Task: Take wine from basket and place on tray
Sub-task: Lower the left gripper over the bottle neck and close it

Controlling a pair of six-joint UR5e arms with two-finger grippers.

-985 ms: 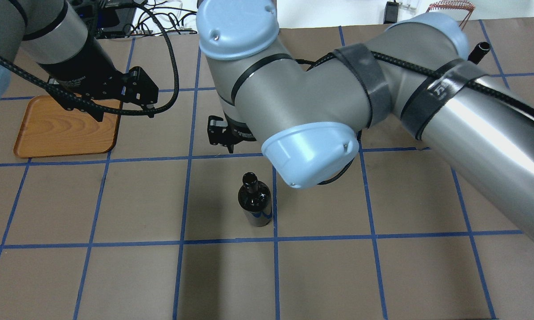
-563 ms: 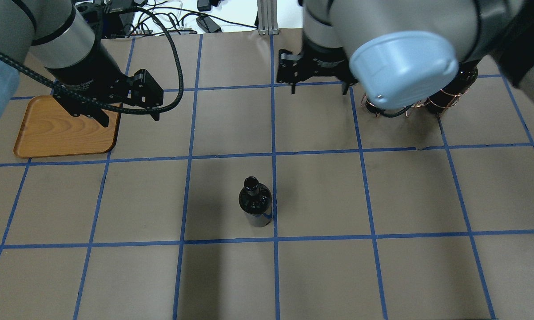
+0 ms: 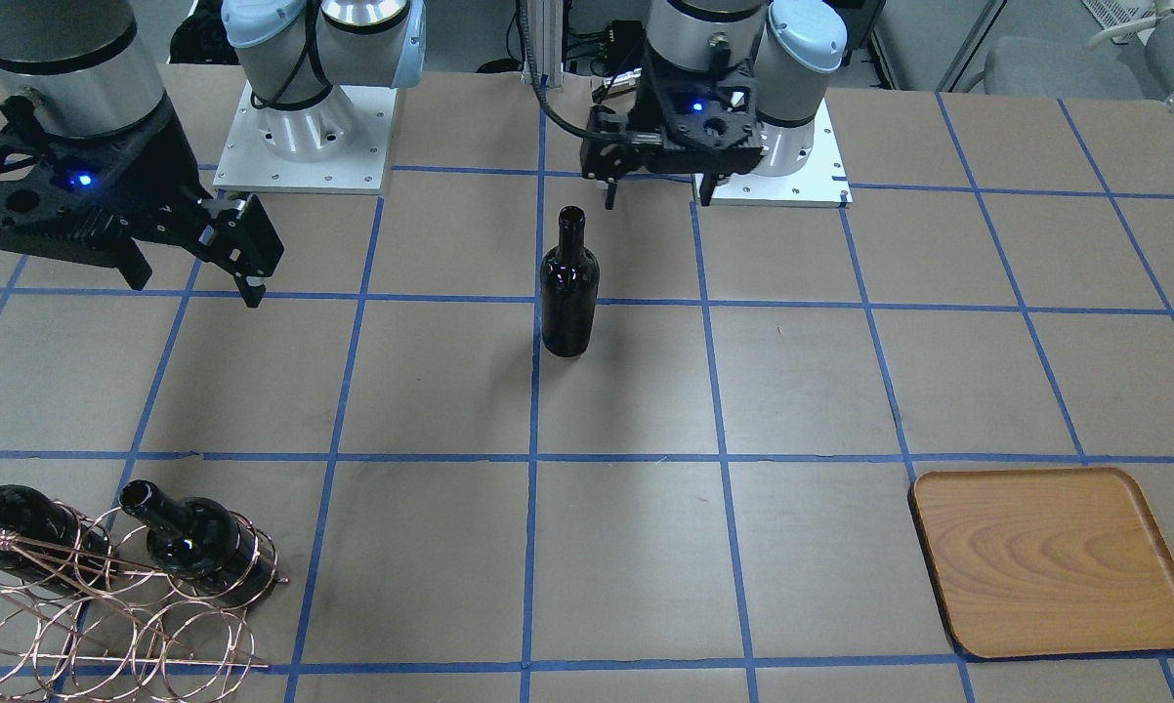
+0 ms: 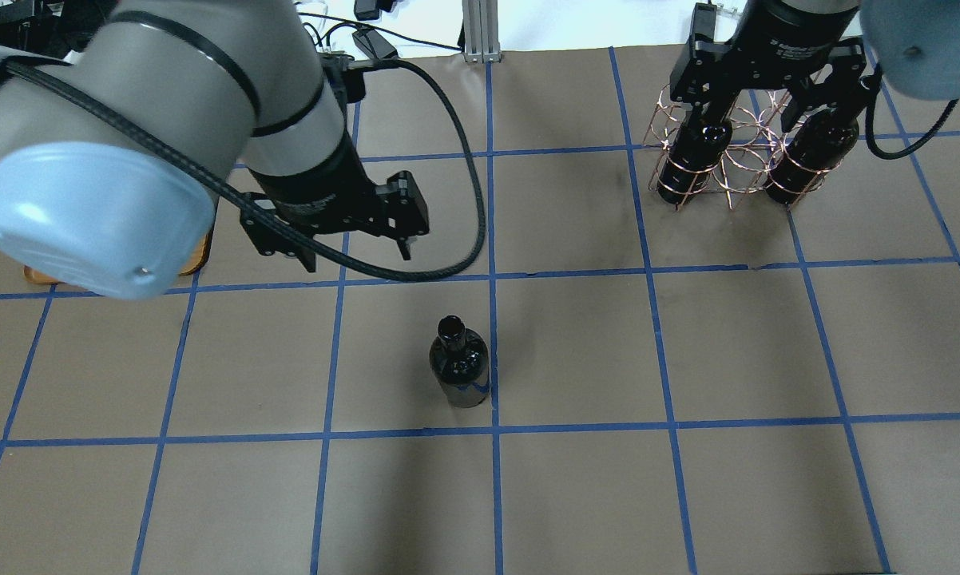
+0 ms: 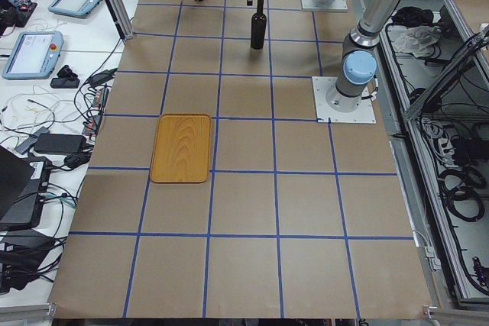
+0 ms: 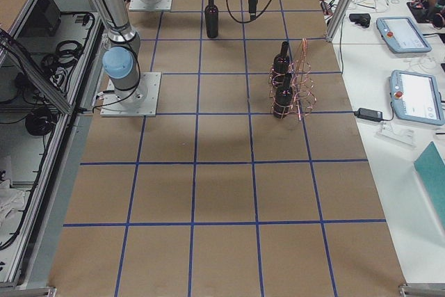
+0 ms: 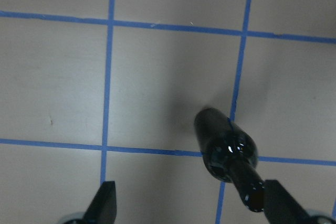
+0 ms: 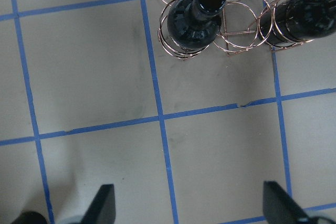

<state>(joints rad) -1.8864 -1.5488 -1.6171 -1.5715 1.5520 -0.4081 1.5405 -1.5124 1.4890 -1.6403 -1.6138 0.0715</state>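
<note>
One wine bottle [image 4: 459,363] stands upright alone at the table's middle; it also shows in the front view [image 3: 568,283] and the left wrist view [image 7: 228,156]. My left gripper [image 4: 358,255] is open and empty, hovering just beyond and left of it. The copper wire basket [image 4: 735,152] at the far right holds two more bottles [image 8: 197,17]. My right gripper [image 4: 739,108] is open and empty over the table on the near side of the basket. The wooden tray [image 3: 1051,561] lies bare at the far left; in the overhead view my left arm hides most of it.
The table is brown paper with a blue tape grid. Both arm bases [image 3: 304,137] stand at the near edge. An aluminium post [image 4: 476,32], cables and operator tablets [image 6: 410,95] lie past the far edge.
My right arm has swung away from the middle to the near side of the basket at the far right. My left arm has moved from over the tray toward the standing bottle. The bottle has not moved.
</note>
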